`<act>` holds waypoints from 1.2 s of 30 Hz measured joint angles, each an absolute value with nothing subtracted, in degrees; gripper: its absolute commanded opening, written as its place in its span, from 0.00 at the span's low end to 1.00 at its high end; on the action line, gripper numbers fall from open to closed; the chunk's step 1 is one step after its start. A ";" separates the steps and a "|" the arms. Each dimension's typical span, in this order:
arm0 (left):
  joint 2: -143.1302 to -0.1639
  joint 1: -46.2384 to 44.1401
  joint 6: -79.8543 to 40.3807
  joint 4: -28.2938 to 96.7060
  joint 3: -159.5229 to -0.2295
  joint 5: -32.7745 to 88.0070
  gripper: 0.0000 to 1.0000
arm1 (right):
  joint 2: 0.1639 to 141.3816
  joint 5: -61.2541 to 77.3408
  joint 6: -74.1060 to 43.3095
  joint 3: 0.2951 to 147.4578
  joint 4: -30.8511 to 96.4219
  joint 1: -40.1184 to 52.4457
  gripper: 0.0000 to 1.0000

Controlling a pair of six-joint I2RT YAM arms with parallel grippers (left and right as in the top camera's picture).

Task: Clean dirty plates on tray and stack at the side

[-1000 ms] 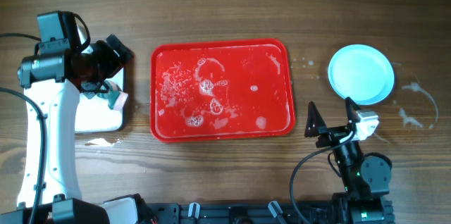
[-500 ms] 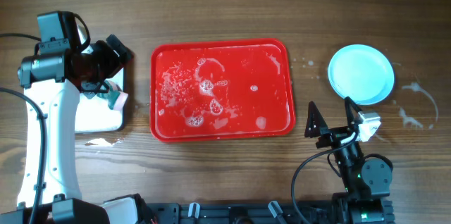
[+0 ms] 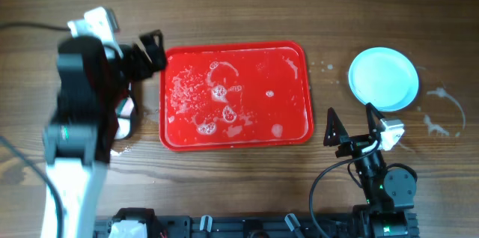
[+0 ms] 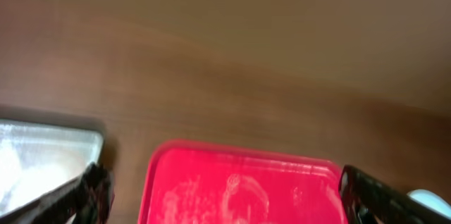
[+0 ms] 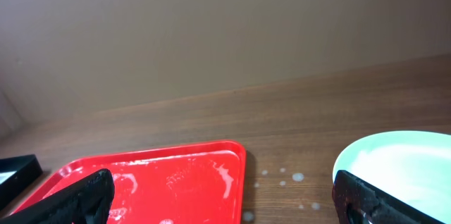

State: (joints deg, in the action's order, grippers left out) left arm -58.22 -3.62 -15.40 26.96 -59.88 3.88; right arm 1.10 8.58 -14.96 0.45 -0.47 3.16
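The red tray (image 3: 262,73) lies in the middle of the table with white foam smears (image 3: 217,92) and no plate on it. A pale turquoise plate (image 3: 383,78) sits on the table right of the tray; I cannot tell if others lie under it. My left gripper (image 3: 146,52) is open and empty, blurred, raised by the tray's far left corner. Its wrist view shows the tray (image 4: 239,189) between its fingers (image 4: 91,189). My right gripper (image 3: 352,127) is open and empty in front of the plate. Its wrist view shows the tray (image 5: 155,182) and the plate (image 5: 402,168).
A silver pan (image 3: 126,122) with a dark rim lies left of the tray, mostly hidden under my left arm; it also shows in the left wrist view (image 4: 42,150). Water streaks and drops (image 3: 441,111) lie on the wood right of the plate.
My left arm has risen from over the silver pan and swung right toward the tray's far left corner. The right arm, the plate and the tray have not moved.
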 measured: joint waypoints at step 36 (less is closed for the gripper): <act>-0.80 -4.08 -0.69 12.88 -4.23 3.09 1.00 | 1.17 8.60 -14.96 0.43 -0.49 3.16 1.00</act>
State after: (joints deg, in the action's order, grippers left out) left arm -0.80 -4.08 -0.69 12.88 -4.23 3.09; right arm 1.17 8.60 -14.96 0.43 -0.49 3.16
